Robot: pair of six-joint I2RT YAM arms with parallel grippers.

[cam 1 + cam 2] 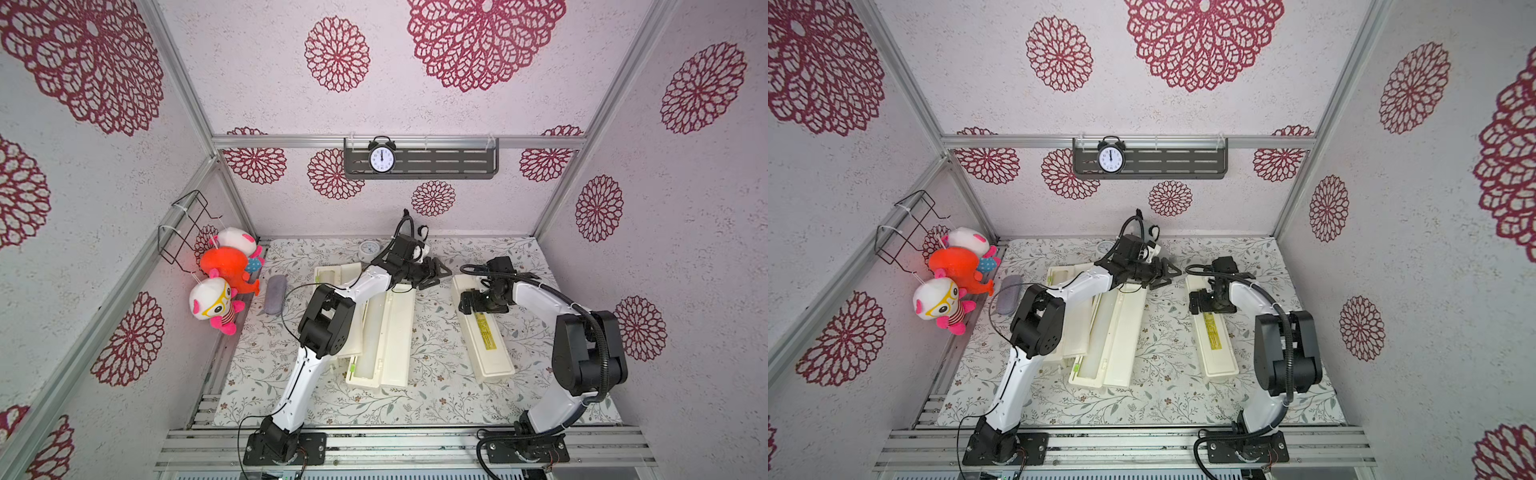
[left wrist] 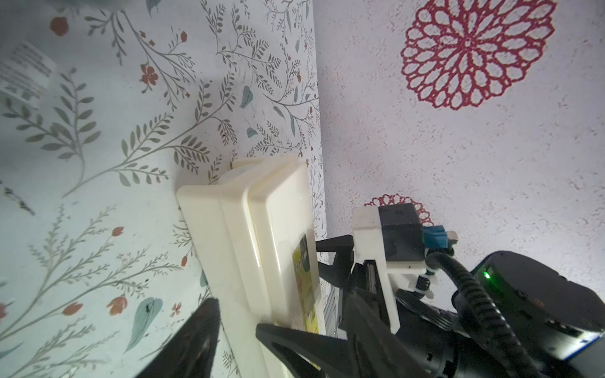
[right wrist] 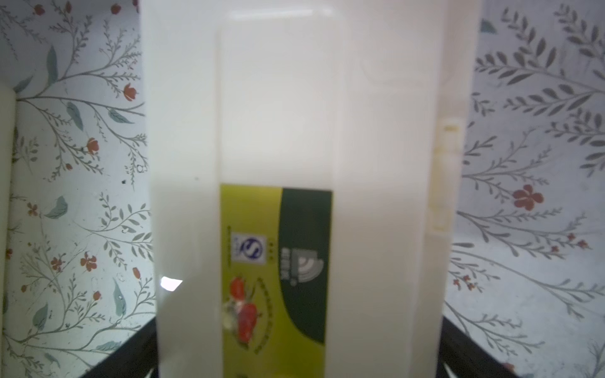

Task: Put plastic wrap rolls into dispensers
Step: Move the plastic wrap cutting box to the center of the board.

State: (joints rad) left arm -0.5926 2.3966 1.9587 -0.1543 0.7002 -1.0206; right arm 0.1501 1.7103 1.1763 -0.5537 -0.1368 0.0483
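Straddling the far end of the closed dispenser point(image 1: 493, 356), which lies flat on the table point(image 1: 440, 365), the right gripper point(image 1: 473, 302) has its jaws spread wide, one finger along each long wall. The left gripper point(image 1: 436, 275) hangs half-open and empty between that box and the open dispenser point(image 1: 401, 332).

In both top views I look steeply down from high up onto the whole floral table point(image 1: 436, 332), while my left wrist camera sights the closed dispenser point(image 2: 278, 229) low from the side and my right wrist camera hangs close above it.
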